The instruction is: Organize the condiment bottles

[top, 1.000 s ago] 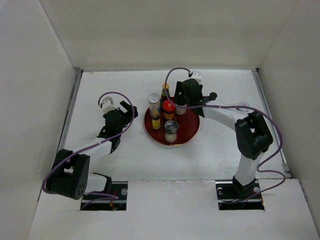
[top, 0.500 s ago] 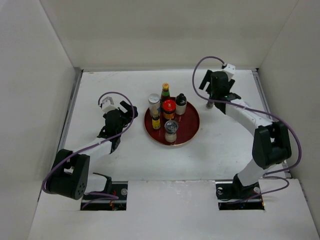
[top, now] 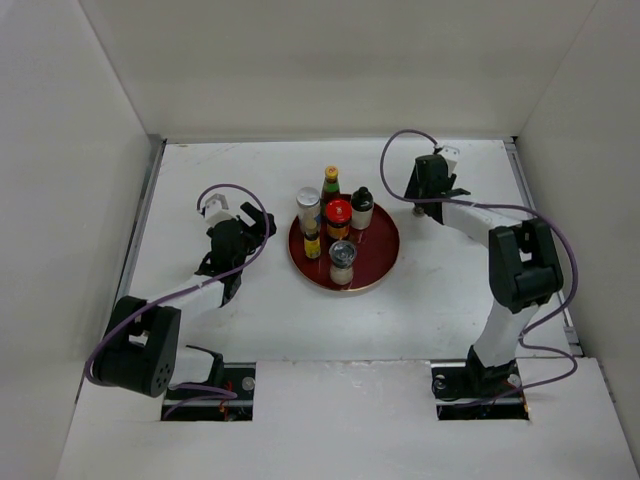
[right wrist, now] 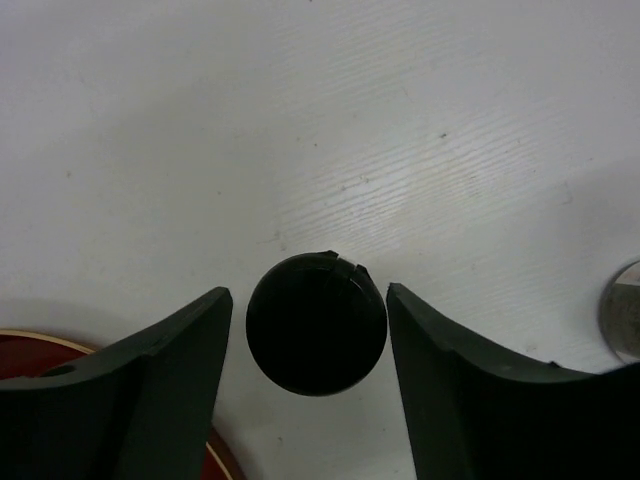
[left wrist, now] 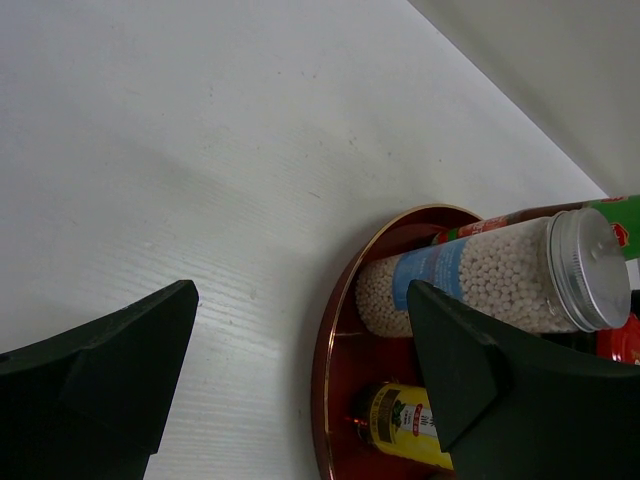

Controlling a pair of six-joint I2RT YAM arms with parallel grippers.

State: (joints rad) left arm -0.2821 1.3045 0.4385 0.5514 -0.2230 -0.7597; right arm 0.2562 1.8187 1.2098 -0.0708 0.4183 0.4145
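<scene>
Six bottles (top: pixel 338 218) upright on red tray (top: pixel 382 255), mid counter (top: pixel 300 320). Black-capped bottle (right wrist: pixel 316 322) on counter, right of tray, toward far side; right fingers (right wrist: pixel 150 390) parted, straddling its cap, slim gap showing, no clamp. Silver cap (right wrist: pixel 625 325) near it, on counter. Left of tray, left fingers (left wrist: pixel 100 370) spread wide, nothing between

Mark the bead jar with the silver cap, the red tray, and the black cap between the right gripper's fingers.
bead jar (left wrist: pixel 480 280): left wrist view, its bead-filled body.
red tray (top: pixel 379 249): top view, bare floor near right rim.
black cap (right wrist: pixel 316 323): right wrist view, centre of its top.
</scene>
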